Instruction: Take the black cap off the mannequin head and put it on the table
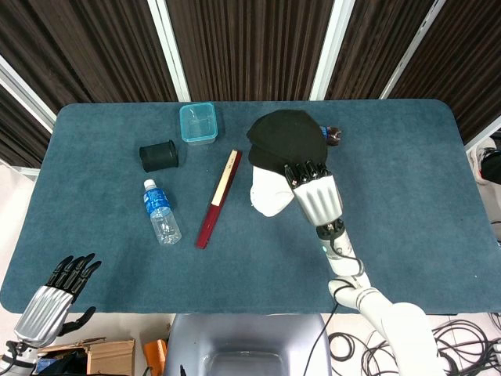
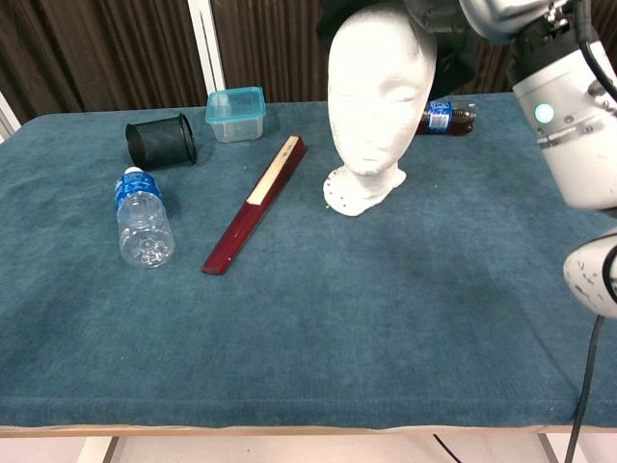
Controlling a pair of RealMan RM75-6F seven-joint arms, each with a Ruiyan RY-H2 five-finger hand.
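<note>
The black cap (image 1: pixel 286 139) is lifted off the white mannequin head (image 2: pixel 374 87) and hangs just behind and above it, gripped by my right hand (image 1: pixel 315 194) at its near edge. In the chest view only a dark part of the cap (image 2: pixel 453 60) shows beside the head, and the hand is mostly cut off at the top. The mannequin head (image 1: pixel 268 190) stands bare on the table. My left hand (image 1: pixel 53 296) hangs off the table's near left corner with fingers spread and nothing in it.
On the blue table (image 2: pixel 318 318) lie a clear water bottle (image 2: pixel 143 219), a dark red folded fan (image 2: pixel 257 202), a black mesh cup on its side (image 2: pixel 160 140), a blue-lidded container (image 2: pixel 235 113) and a cola bottle (image 2: pixel 445 117) behind the head.
</note>
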